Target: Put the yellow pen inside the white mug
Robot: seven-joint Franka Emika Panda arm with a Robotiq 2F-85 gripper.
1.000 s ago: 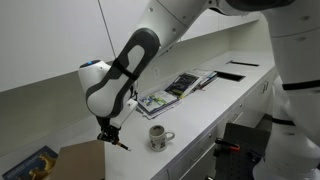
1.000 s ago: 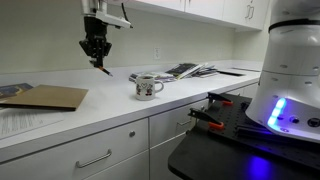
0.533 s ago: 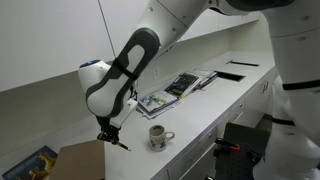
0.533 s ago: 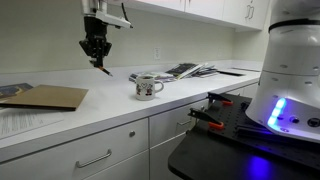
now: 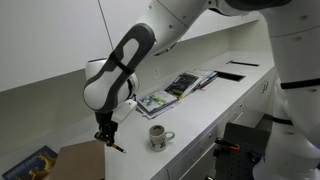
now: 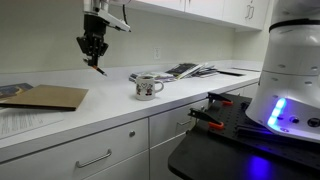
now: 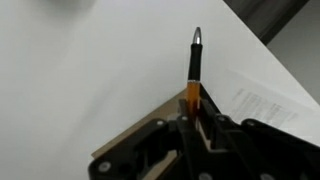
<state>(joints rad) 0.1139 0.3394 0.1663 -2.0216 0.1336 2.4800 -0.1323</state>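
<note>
My gripper [image 5: 101, 138] [image 6: 93, 56] is shut on the yellow pen [image 7: 193, 82], which sticks out beyond the fingers with its dark tip forward. In both exterior views the pen [image 5: 115, 146] [image 6: 100, 68] hangs slanted below the fingers, well above the counter. The white mug [image 5: 158, 137] [image 6: 146, 87] stands upright on the white counter, with a dark print and its handle to the side. The gripper [image 7: 192, 122] is off to one side of the mug and higher than it, not over it.
A brown cardboard sheet [image 6: 45, 96] [image 5: 80, 158] lies on the counter under and beside the gripper, with a printed paper [image 7: 262, 105] next to it. Magazines [image 5: 175, 88] [image 6: 185, 70] lie behind the mug. A blue book [image 5: 30, 165] lies beside the cardboard sheet.
The gripper with the pen has shifted slightly away from the mug, toward the cardboard side. The mug has not moved.
</note>
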